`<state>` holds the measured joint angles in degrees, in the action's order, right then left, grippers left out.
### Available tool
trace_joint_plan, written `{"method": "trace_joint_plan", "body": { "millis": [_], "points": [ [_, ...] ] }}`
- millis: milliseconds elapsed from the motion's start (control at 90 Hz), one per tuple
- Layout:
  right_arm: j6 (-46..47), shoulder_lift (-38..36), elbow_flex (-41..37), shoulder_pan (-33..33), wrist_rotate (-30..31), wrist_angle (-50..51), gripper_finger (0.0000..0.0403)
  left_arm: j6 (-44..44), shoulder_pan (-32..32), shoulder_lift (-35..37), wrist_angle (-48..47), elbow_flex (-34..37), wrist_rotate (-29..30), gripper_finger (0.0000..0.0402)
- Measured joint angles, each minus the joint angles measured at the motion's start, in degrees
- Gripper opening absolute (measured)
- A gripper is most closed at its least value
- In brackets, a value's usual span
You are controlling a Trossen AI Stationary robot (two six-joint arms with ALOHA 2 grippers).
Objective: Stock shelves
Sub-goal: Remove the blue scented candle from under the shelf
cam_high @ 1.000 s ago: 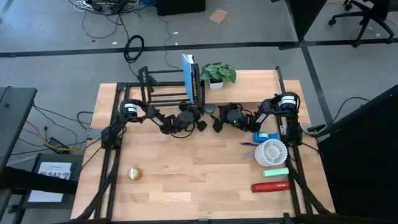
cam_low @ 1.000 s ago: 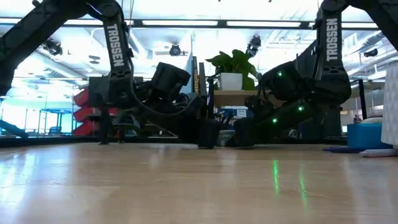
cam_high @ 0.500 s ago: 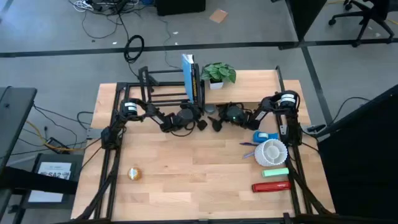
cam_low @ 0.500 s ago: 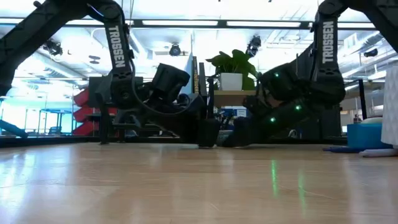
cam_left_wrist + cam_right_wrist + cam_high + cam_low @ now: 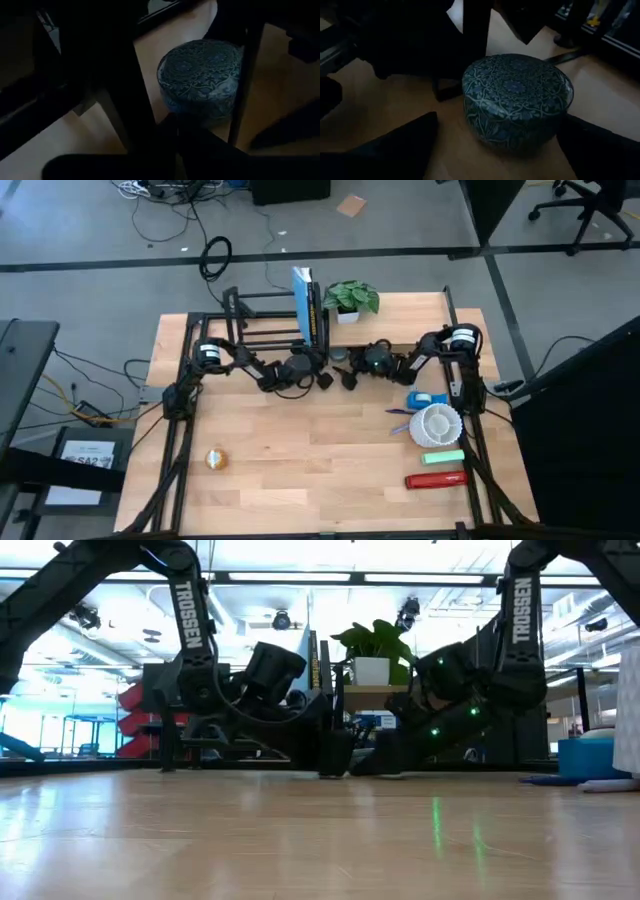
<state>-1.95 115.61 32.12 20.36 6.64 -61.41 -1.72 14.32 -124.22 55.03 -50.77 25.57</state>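
A round blue patterned tin [image 5: 515,97] stands with its base on the tabletop, beside the black legs [image 5: 125,85] of the shelves [image 5: 385,692], whose plank carries a potted plant [image 5: 350,298]. A blue book [image 5: 305,305] stands in the black rod rack [image 5: 260,320]. My right gripper [image 5: 500,127] is open and low at the tin, one finger on either side of it; I cannot tell whether they touch it. My left gripper [image 5: 323,380] is shut, low over the table just left of the tin [image 5: 338,357], which it sees past a shelf leg.
At the right side of the table lie a white ribbed bowl [image 5: 435,423], a blue object [image 5: 425,398], a green block [image 5: 443,457] and a red object [image 5: 435,479]. An orange ball [image 5: 216,459] sits near the front left. The middle of the table is bare wood.
My right gripper has crept a little toward the table's far edge and its left, closer to the tin under the shelves. The tin has stayed where it was.
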Motion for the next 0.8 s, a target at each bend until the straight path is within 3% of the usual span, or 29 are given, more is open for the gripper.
{"method": "trace_joint_plan", "body": {
  "millis": [533, 800],
  "points": [
    [5.97, -0.36, -4.49, -2.08, -2.12, -1.89, 0.0217, 0.01, -0.03, 0.00, -0.60, -0.12, -1.04, 0.0000],
    [5.63, -0.34, -8.12, -6.32, -2.93, -6.47, 0.0205, -0.02, 0.00, 0.00, -0.84, -0.12, -6.26, 0.0000]
  ]
}}
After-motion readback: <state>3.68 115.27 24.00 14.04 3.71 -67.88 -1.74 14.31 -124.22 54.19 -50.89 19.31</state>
